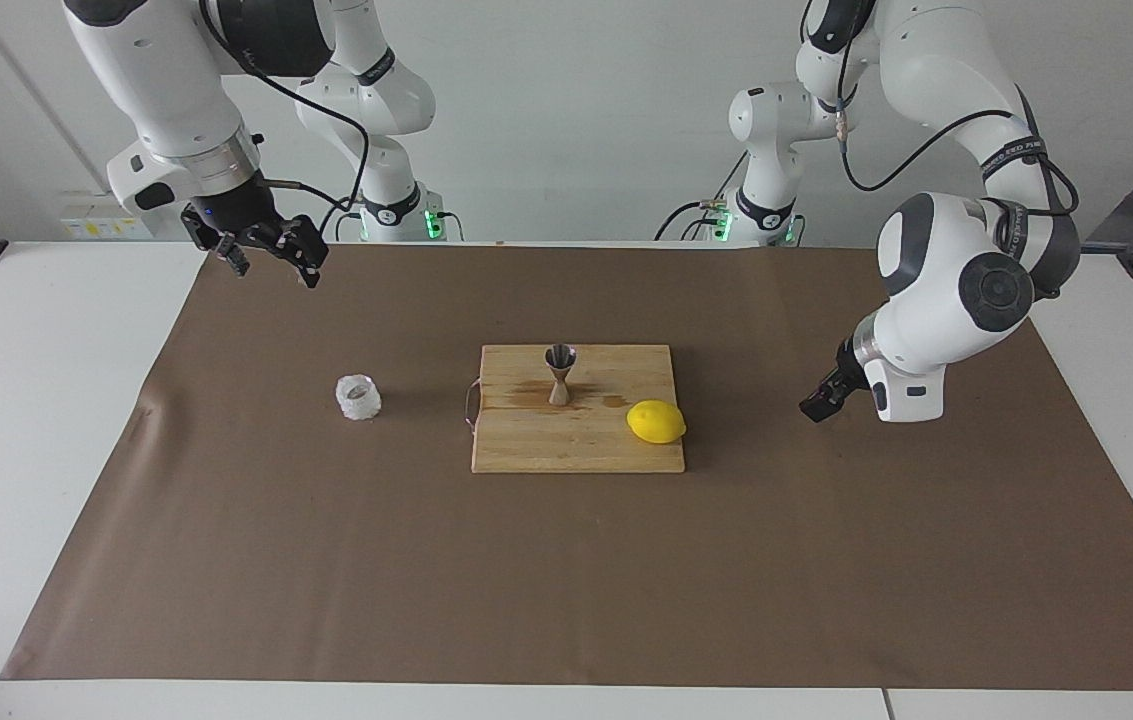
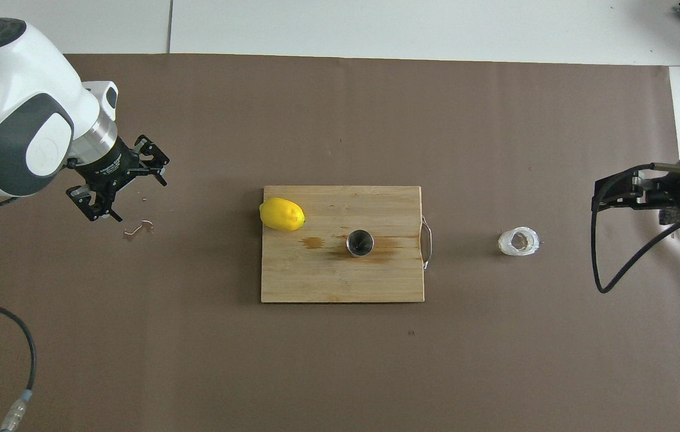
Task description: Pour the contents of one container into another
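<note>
Jigger (image 1: 559, 373) upright on cutting board (image 1: 526, 445), lemon (image 1: 656, 421) beside it. Glass cup (image 1: 358, 397) off the board, toward right arm's end. Left end effector (image 2: 117, 187) released, empty, over mat (image 1: 566, 600). Right end effector (image 1: 266, 250) released, raised, waiting.

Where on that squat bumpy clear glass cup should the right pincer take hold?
Grip the squat bumpy clear glass cup across its outer wall, descending from above. It stands upright, mouth up, alone on the brown mat; fingers straddle the wall, keeping it level.
</note>
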`<action>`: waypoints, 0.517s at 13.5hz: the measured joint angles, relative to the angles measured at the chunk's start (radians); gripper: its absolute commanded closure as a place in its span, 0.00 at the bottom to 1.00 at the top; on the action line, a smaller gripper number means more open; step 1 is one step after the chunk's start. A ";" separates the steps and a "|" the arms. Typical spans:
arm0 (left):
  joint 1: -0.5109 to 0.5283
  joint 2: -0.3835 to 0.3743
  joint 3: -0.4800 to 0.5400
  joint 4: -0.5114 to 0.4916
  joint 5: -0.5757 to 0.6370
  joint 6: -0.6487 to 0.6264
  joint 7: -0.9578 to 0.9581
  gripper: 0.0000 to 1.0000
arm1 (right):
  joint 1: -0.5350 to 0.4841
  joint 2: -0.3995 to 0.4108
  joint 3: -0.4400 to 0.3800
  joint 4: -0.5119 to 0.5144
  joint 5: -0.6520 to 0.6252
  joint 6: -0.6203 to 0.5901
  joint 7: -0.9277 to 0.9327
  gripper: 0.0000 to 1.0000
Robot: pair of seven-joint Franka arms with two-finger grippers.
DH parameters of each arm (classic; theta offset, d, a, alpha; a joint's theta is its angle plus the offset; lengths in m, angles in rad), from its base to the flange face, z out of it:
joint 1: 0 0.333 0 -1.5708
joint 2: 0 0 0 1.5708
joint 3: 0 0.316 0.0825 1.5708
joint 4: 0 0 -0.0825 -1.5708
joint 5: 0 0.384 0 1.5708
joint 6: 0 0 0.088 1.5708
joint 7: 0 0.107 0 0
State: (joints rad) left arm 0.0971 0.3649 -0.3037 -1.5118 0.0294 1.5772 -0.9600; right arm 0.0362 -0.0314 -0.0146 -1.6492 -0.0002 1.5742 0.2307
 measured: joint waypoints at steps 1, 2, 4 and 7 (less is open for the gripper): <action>0.013 -0.008 0.003 0.000 0.003 0.000 0.036 0.00 | 0.000 0.000 0.000 0.000 0.000 0.000 0.000 0.00; 0.034 -0.017 0.006 0.001 0.003 -0.001 0.091 0.00 | 0.000 0.000 0.000 0.000 0.000 0.000 0.000 0.00; 0.092 -0.034 0.010 0.001 0.002 -0.004 0.188 0.00 | 0.001 -0.001 0.001 -0.012 0.000 0.011 -0.048 0.00; 0.148 -0.046 0.009 0.004 -0.008 -0.004 0.336 0.00 | 0.001 -0.014 0.001 -0.076 0.002 0.085 -0.271 0.00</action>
State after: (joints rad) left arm 0.2453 0.3187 -0.2946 -1.5074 0.0218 1.5734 -0.6237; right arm 0.0371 -0.0456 -0.0136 -1.7251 0.0015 1.6596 -0.0402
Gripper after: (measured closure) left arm 0.000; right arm 0.000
